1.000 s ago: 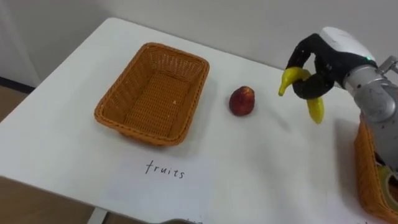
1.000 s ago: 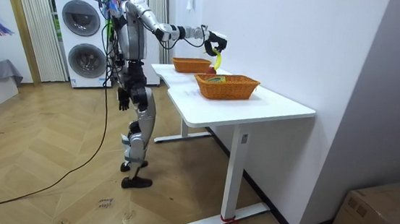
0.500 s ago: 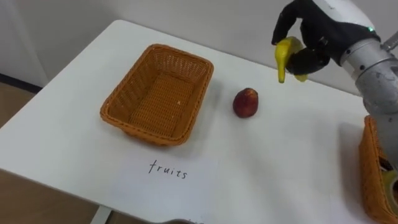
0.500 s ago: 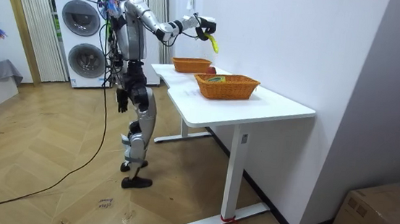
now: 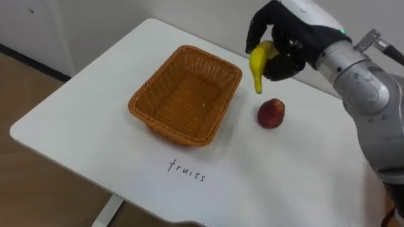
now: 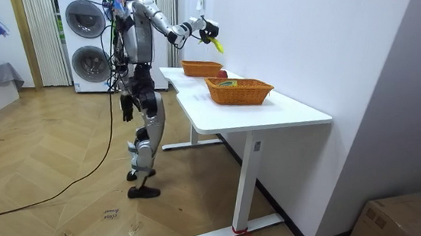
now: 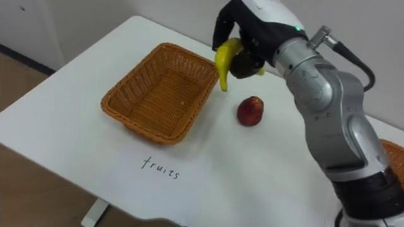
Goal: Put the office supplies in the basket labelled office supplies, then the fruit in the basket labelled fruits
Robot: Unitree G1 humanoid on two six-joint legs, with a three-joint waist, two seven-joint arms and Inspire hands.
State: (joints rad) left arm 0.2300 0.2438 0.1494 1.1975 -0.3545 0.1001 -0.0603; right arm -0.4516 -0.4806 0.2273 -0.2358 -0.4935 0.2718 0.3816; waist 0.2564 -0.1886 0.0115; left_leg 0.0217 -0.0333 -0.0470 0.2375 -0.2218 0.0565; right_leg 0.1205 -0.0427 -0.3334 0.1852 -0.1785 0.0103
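Right hand (image 5: 287, 38): shifted from right of the red fruit (image 5: 271, 113) to its upper left, fingers curled round the banana (image 5: 257, 62).
Banana: in the air, tip down, near the basket (image 5: 167, 129) rim.
Room view: second basket (image 6: 239, 94) on the table; left hand (image 6: 127, 109) by the hip, open or closed cannot be told.

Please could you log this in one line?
right hand: shut on banana beside basket | red fruit: on table | left hand: hanging

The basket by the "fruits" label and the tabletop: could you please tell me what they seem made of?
The basket looks like woven wicker or rattan, matte orange-brown: interlaced strands show on its walls and floor. The tabletop looks like smooth white laminate or painted board; the look leaves that open.
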